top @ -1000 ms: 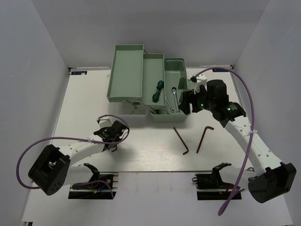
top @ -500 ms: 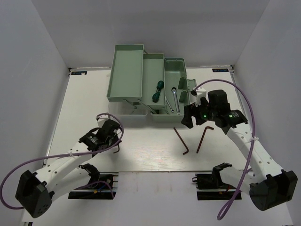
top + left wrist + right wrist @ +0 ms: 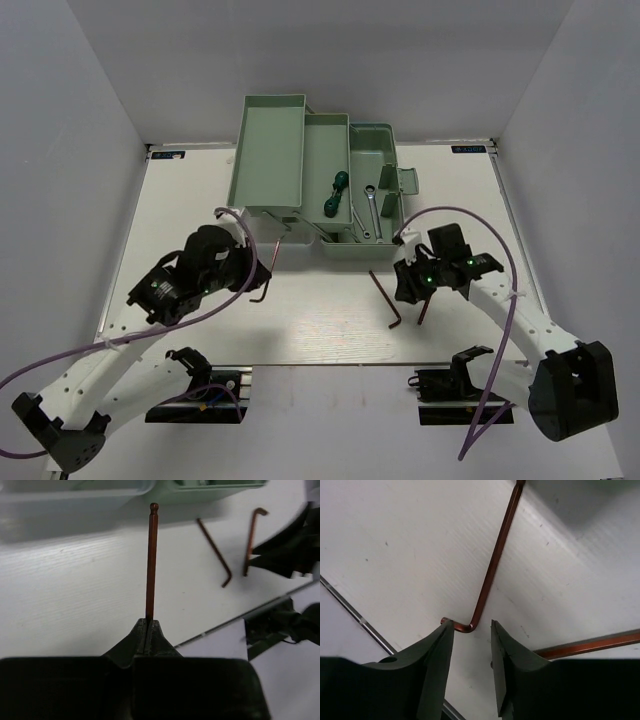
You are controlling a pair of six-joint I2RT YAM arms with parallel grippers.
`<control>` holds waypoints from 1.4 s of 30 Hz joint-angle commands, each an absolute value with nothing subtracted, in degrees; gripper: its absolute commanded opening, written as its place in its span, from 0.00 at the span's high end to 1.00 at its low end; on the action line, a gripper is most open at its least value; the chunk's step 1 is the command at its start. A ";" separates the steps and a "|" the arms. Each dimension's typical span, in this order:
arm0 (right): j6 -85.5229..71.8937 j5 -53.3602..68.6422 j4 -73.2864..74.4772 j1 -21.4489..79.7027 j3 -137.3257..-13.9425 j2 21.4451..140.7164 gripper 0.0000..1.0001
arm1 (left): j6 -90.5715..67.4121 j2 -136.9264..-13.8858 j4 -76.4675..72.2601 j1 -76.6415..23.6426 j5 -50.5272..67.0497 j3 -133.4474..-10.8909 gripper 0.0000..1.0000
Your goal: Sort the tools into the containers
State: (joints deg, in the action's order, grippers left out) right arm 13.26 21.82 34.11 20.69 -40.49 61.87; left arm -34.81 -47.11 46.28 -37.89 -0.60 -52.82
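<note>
My left gripper (image 3: 252,280) is shut on a reddish-brown hex key (image 3: 268,270) and holds it above the table, in front of the mint-green toolbox (image 3: 268,170). In the left wrist view the key (image 3: 151,560) sticks straight out of the closed fingers (image 3: 148,624). My right gripper (image 3: 402,290) is open low over two more hex keys (image 3: 384,297) (image 3: 422,312). In the right wrist view the bend of one key (image 3: 492,570) lies between the fingertips (image 3: 471,629), and the other key (image 3: 595,644) lies to the right. Two green screwdrivers (image 3: 333,195) and silver wrenches (image 3: 368,205) lie in the toolbox trays.
The toolbox's fold-out trays stand open at the back centre, with the left tray (image 3: 250,140) bare. White walls enclose the table on three sides. Two black fixtures (image 3: 455,375) (image 3: 195,375) sit at the near edge.
My left gripper has risen with the hex key and moved right toward the toolbox. My right gripper has moved from the toolbox down over the two keys on the table.
</note>
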 commanded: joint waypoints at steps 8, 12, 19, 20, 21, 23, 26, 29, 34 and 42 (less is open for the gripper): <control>22.06 19.61 18.90 22.41 -30.77 63.54 0.42 | -25.40 -54.57 41.76 -37.62 -6.67 -71.72 1.00; 21.18 17.58 16.97 23.38 -30.85 65.47 0.42 | -24.87 -62.65 36.93 -37.09 -14.82 -77.07 1.00; 19.25 16.08 15.73 25.40 -32.43 69.69 0.40 | -24.35 -75.65 37.08 -35.77 -26.00 -89.20 1.00; 19.16 15.91 15.47 25.75 -32.26 69.87 0.40 | -23.82 -76.46 37.09 -35.08 -27.32 -89.99 1.00; 18.99 15.65 15.29 26.10 -32.26 69.87 0.40 | -23.82 -77.07 37.09 -34.37 -27.86 -91.22 1.00; 18.81 15.47 15.12 26.45 -32.26 70.05 0.40 | -23.03 -78.92 37.09 -33.76 -27.86 -92.54 1.00; 18.55 14.77 14.94 26.81 -32.26 70.40 0.40 | -21.89 -80.59 37.62 -32.53 -28.39 -94.48 1.00; 18.46 14.59 14.94 27.33 -32.43 71.28 0.40 | -20.57 -83.23 36.92 -31.03 -27.78 -95.19 1.00; 18.19 13.72 14.86 28.13 -32.61 71.54 0.40 | -20.04 -88.58 35.08 -29.09 -26.37 -95.19 1.00; 18.02 11.61 14.15 29.53 -32.52 72.77 0.40 | -20.74 -93.08 33.57 -25.05 -24.26 -96.59 0.45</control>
State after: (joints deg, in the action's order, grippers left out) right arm 18.37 13.13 15.97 28.88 -31.11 71.81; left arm -20.58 -94.94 35.07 -26.46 -25.30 -93.95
